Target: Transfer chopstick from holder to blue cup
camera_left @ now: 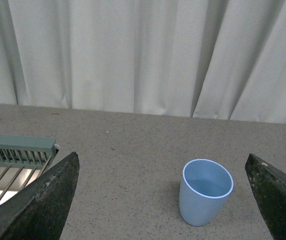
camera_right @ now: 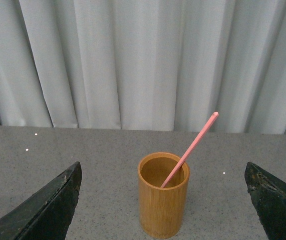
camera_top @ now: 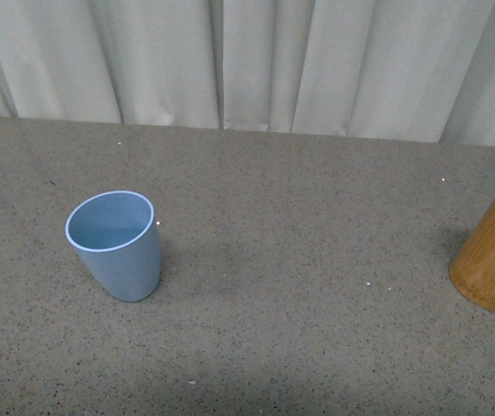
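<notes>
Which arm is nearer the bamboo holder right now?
Right. The holder with the pink chopstick stands just ahead of the right arm's open jaws; the left arm's open jaws face the blue cup, and the holder is outside its view.

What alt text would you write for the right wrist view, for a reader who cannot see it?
A pink chopstick leans in an upright bamboo holder on a speckled grey table, its top end sticking out above the rim. Two dark fingers, spread wide, flank the holder in the foreground, with a white curtain behind.

Front and left wrist (shared blue cup (camera_top: 113, 247))
</notes>
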